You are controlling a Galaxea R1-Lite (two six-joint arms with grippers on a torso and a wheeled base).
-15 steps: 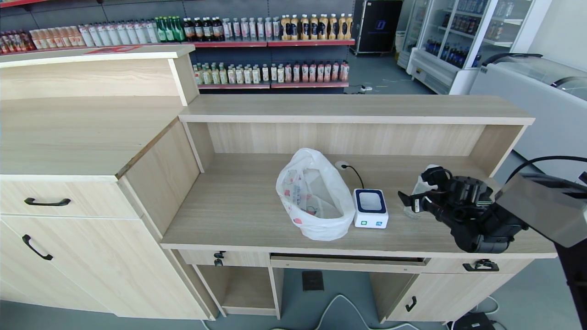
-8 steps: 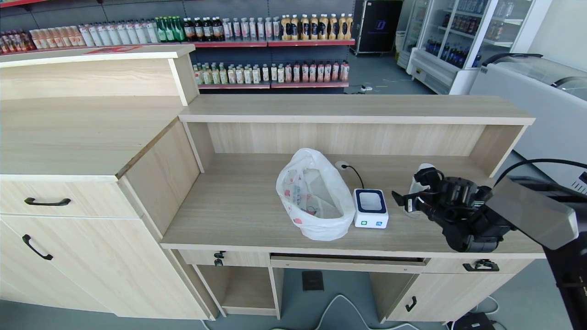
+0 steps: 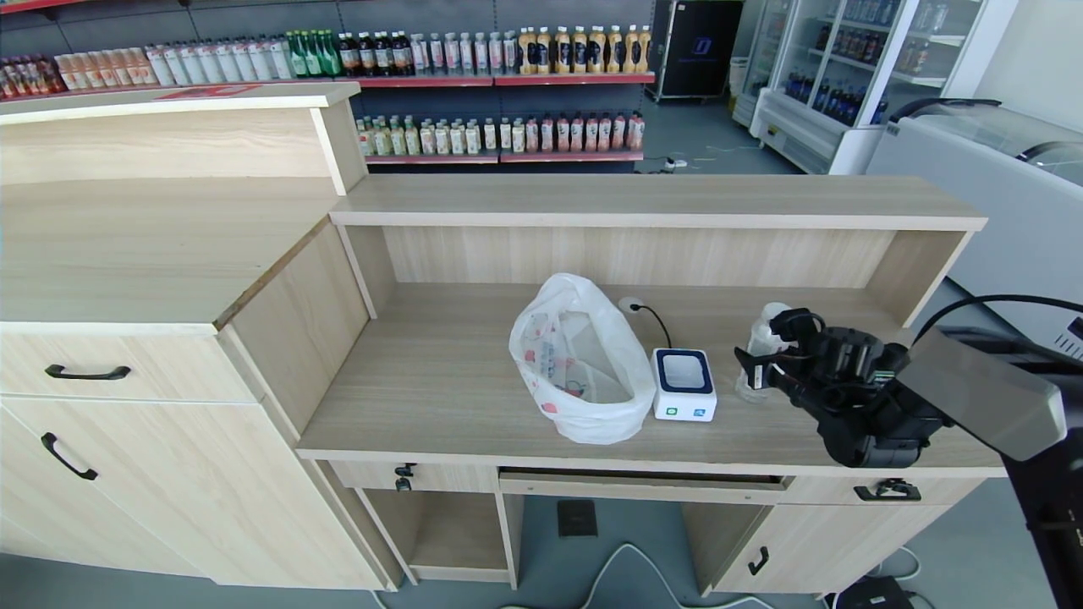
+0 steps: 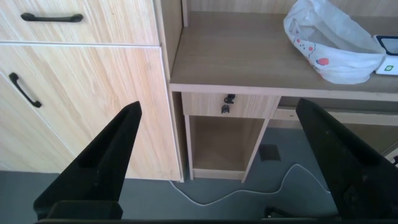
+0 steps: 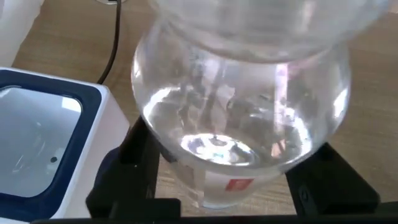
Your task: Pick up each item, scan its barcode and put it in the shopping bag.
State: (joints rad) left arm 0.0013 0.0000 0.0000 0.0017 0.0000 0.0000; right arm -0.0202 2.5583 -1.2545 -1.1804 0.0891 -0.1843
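Closing its jaws around the bottle's body, the right gripper (image 3: 761, 365) is about to grasp it just right of the scanner (image 3: 684, 374), seemingly to present its barcode before the open bag (image 3: 550, 364) farther left, while the left gripper (image 4: 217, 168) hangs wide open, empty.

The shop is brightly and evenly lit, strongest at the far right by the freezers (image 3: 956, 152), and only faint, soft shadows are cast on the counter (image 3: 440, 381) around the bag (image 3: 584, 372). White glints are caught in the clear bottle (image 5: 242, 124) and a pale sheen on the scanner (image 5: 37, 137) window, while the counter's straight edges are shown bent toward the head view's borders.
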